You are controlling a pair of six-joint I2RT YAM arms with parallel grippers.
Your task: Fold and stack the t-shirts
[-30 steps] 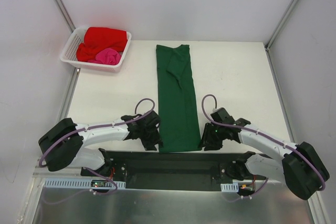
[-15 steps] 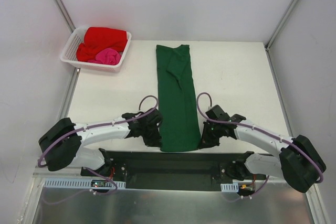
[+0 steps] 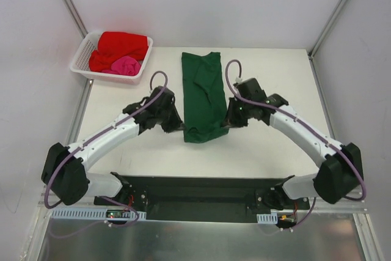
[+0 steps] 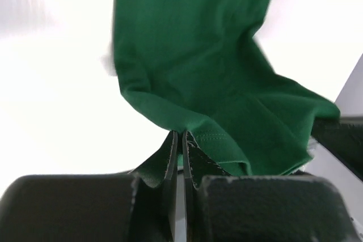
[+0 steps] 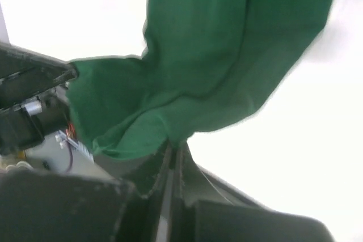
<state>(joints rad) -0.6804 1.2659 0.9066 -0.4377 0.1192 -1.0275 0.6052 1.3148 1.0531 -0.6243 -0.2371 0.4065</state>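
The dark green t-shirt [image 3: 204, 93] lies as a long strip at the table's middle, its near end lifted and carried toward the far end. My left gripper [image 3: 179, 125] is shut on the near left corner of it; the left wrist view shows the hem [image 4: 212, 134] pinched between the closed fingers. My right gripper [image 3: 227, 121] is shut on the near right corner; the cloth [image 5: 187, 66] hangs from its closed fingers. The red t-shirt [image 3: 119, 47] and the pink t-shirt [image 3: 126, 65] lie bunched in the basket.
The white lattice basket [image 3: 82, 59] stands at the table's far left corner. White walls and metal posts enclose the table. The black base plate [image 3: 195, 191] runs along the near edge.
Both grippers have lifted the green shirt's near end from the table's front edge and carried it toward the far end, so the strip looks much shorter now.
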